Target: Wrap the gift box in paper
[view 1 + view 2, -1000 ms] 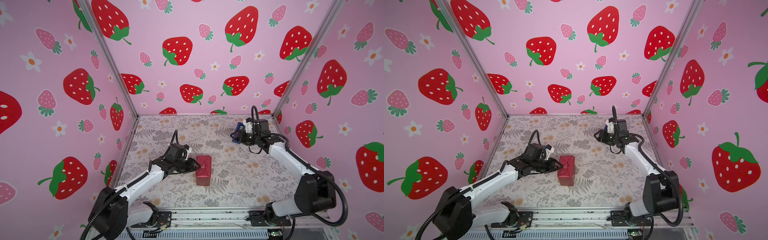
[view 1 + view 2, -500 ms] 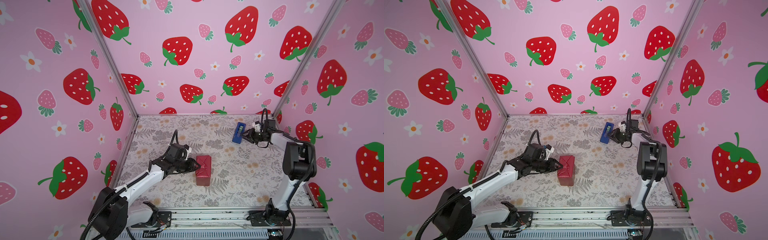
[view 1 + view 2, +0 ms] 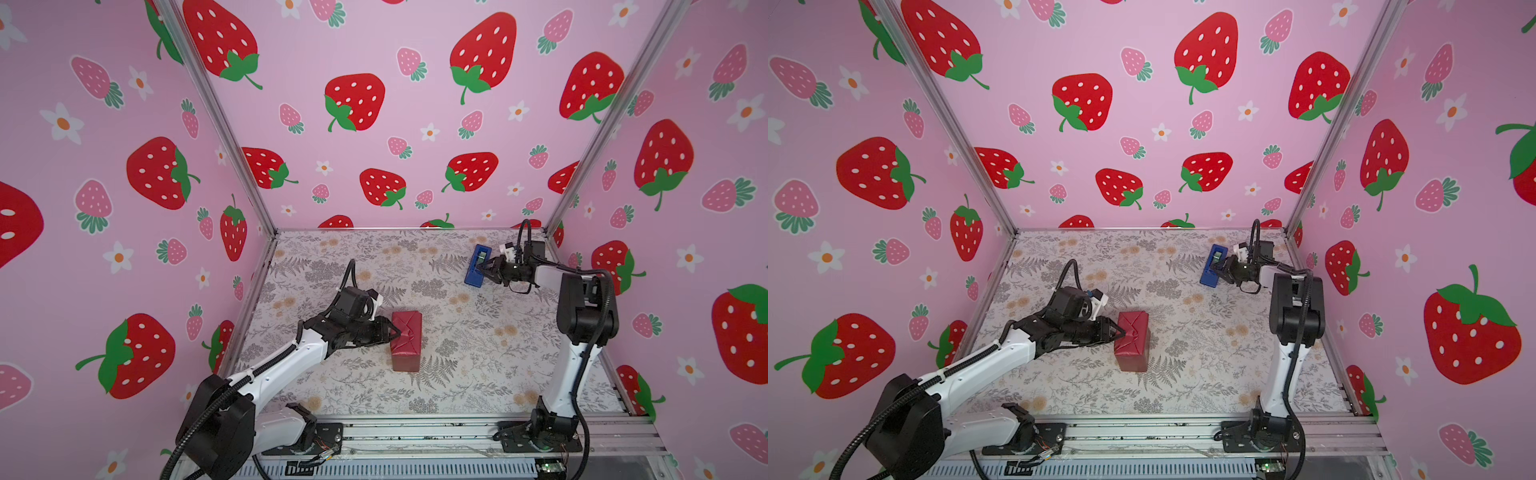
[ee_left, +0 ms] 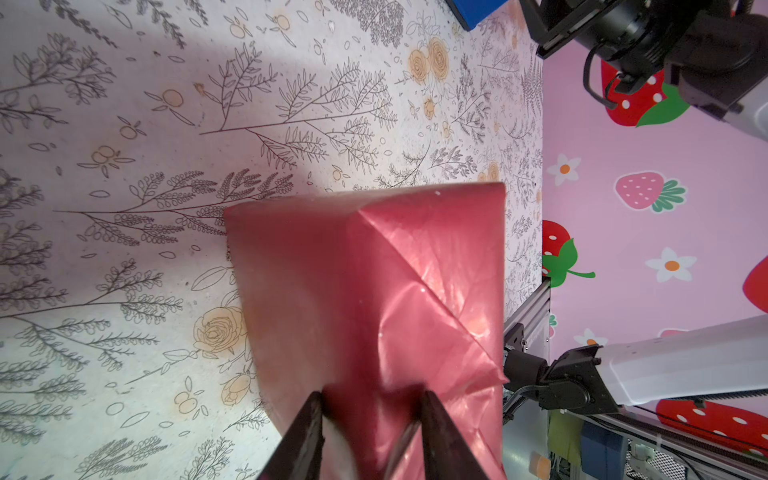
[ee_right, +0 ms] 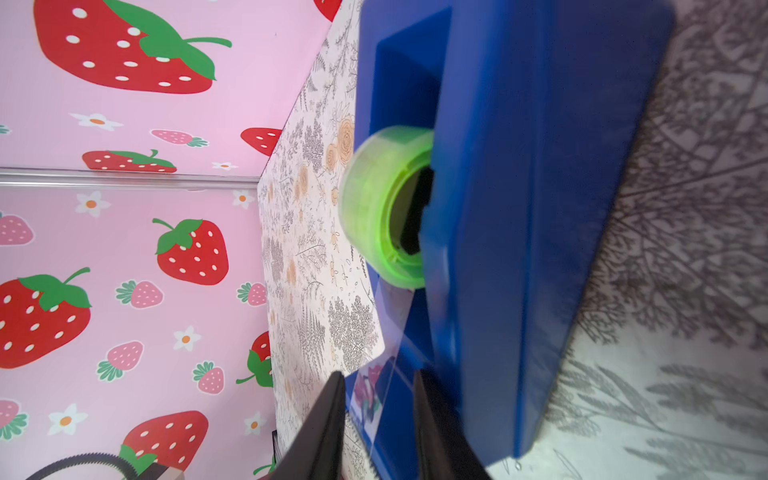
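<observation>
Your left fingers (image 4: 303, 440), half parted, are pressing an end flap of the paper (image 3: 407, 345) — pinching or not, you cannot tell — with the gift box hidden inside, its long axis lying across them. Your right fingers (image 5: 328, 424), slightly parted, are straddling the tape end (image 5: 374, 399) at the dispenser (image 5: 519, 208).

Red paper (image 3: 1133, 338) fully covers the box, which stands on the floral mat (image 3: 1183, 374) just 7 o'clock of centre. The left gripper (image 3: 1120, 332) reaches in from 8 o'clock and its tips touch the paper's 9 o'clock face. Toward 1 o'clock stands a blue tape dispenser (image 3: 1208, 275), with the right gripper (image 3: 1221, 270) at its 3 o'clock side. Strawberry walls (image 3: 1142, 50) enclose the mat.
</observation>
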Tool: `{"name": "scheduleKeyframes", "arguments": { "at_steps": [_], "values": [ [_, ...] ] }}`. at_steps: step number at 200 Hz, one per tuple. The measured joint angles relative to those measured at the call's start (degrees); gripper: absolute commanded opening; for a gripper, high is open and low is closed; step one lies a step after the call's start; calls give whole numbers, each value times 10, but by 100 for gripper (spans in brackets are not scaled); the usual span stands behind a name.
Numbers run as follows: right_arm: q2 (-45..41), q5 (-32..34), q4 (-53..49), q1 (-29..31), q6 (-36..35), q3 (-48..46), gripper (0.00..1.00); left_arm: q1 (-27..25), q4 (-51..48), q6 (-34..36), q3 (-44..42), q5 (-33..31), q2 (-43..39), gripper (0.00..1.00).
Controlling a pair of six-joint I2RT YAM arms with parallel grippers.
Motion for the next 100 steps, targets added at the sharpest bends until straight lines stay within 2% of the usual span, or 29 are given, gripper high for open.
{"name": "scheduleKeyframes", "arguments": {
  "at_steps": [73, 100],
  "values": [
    [25, -30, 59, 0, 48, 1, 14, 0, -6, 3, 4, -1, 1, 40],
    [28, -34, 64, 0, 59, 4, 5, 0, -7, 5, 5, -1, 2, 40]
  ]
}}
